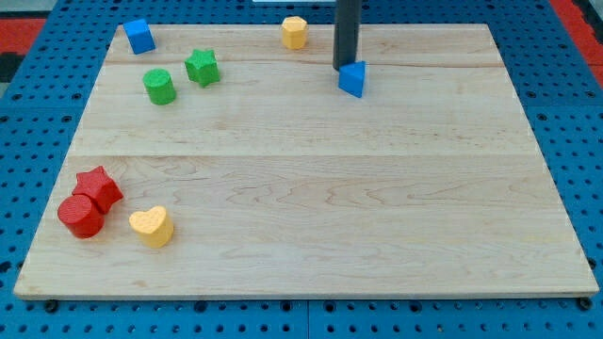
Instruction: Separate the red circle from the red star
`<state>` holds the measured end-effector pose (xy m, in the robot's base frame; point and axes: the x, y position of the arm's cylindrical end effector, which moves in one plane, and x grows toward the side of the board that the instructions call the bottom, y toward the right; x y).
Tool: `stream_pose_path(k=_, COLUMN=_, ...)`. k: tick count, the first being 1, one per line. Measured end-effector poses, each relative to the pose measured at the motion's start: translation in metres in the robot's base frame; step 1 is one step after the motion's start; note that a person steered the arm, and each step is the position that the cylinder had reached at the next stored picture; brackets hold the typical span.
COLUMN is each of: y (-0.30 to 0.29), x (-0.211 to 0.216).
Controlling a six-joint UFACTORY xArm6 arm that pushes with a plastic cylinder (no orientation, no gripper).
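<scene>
My tip [345, 66], the lower end of a straight dark rod that stands in for a claw and so has no jaws to open, close or grip, rests near the top edge of the pale wooden worktop [320, 198], touching or just beside the upper left of a small blue triangular block [352, 79]. A yellow hexagonal block [295, 32] sits at the top edge just to the view's left of the rod.

The task's pair lies well apart from the tip, at the worktop's bottom-left corner: the red circle [80, 216], a short red cylinder, touches the red star [98, 188], which stands just above and to its right. A yellow heart-shaped block [152, 227] sits close on the circle's right.

The risks look plain. A careless start could drag the blue triangle along. At the pair, a push through the star would likely carry both reds together; a push on the circle toward the left or bottom edge could tip it off the worktop, as both edges are near; a push toward the right could jam it against the heart.

Open room lies across the wide bare centre and the whole right side. A green cylinder [159, 87], a green star [202, 68] and a blue cube [139, 37] crowd the top-left corner.
</scene>
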<state>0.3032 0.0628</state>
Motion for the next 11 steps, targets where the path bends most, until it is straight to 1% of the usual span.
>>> stream_pose_path(k=1, y=-0.028, x=0.024)
stream_pose_path(k=3, y=-0.202, x=0.105)
stream_pose_path(k=4, y=-0.307, x=0.12)
stream_pose_path(k=5, y=-0.368, x=0.135)
stream_pose_path(k=6, y=-0.367, x=0.143)
stream_pose_path(k=7, y=-0.367, x=0.203)
stream_pose_path(k=8, y=-0.367, x=0.251)
stream_pose_path(k=9, y=-0.352, x=0.268)
stream_pose_path(k=11, y=-0.34, x=0.236)
